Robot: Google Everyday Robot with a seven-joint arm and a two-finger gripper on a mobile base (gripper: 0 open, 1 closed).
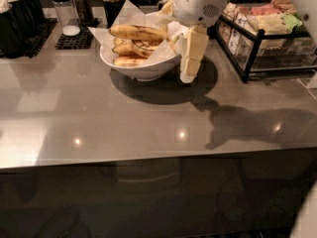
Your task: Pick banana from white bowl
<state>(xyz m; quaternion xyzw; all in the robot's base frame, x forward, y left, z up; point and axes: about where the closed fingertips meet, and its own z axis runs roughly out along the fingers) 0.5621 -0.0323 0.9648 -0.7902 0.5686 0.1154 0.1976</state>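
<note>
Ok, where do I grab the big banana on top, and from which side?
Grip the banana around its middle, coming down from above. It lies left to right on top of the other bananas in the bowl, middle exposed; the rim blocks side approaches. The gripper hangs just right of the bowl.
</note>
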